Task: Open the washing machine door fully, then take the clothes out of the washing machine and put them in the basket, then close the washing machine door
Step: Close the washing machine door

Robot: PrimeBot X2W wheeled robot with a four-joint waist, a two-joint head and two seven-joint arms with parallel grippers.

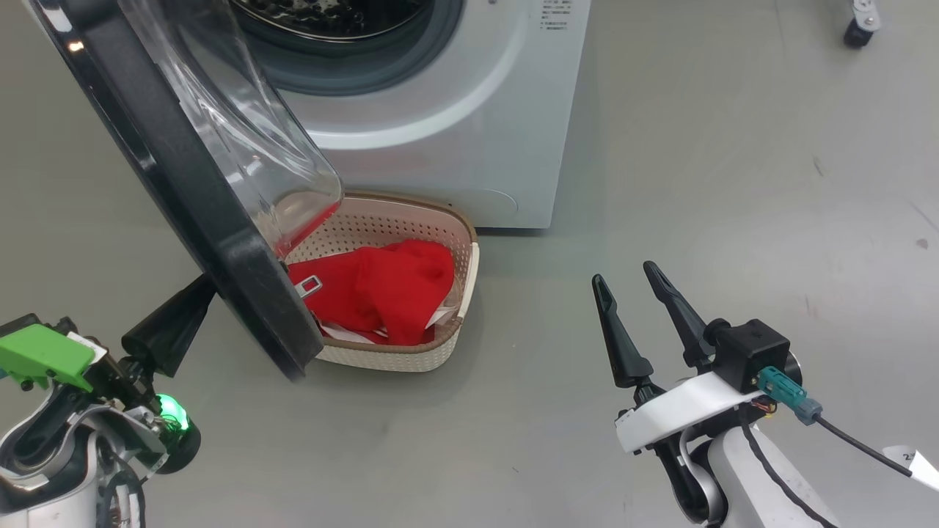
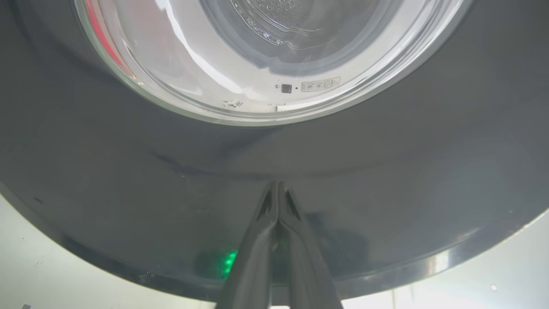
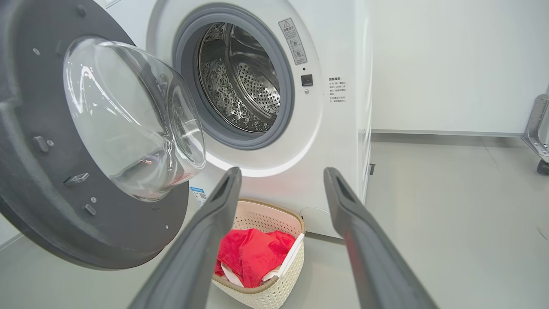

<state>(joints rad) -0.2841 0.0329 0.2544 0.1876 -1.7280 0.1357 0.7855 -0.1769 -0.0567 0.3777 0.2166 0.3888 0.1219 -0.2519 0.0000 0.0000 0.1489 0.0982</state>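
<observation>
The washing machine (image 1: 440, 132) stands with its door (image 1: 220, 249) swung out to the left, glass bowl facing the drum. My left gripper (image 1: 205, 286) is shut, and its tips (image 2: 278, 185) press against the glossy black outer face of the door (image 2: 386, 171). In the right wrist view the steel drum (image 3: 240, 81) looks empty. Red clothes (image 1: 389, 290) lie in the cream basket (image 1: 469, 249) on the floor below the door. My right gripper (image 1: 623, 273) hangs open to the right of the basket, holding nothing; between its fingers (image 3: 214, 214) show the basket (image 3: 266, 292) and the clothes (image 3: 253, 257).
Grey floor spreads to the right of the machine. A caster wheel (image 1: 857, 33) sits at the far right, and a metal frame on a caster (image 3: 538, 128) stands by the white wall. The door's lower edge overhangs the basket's left side.
</observation>
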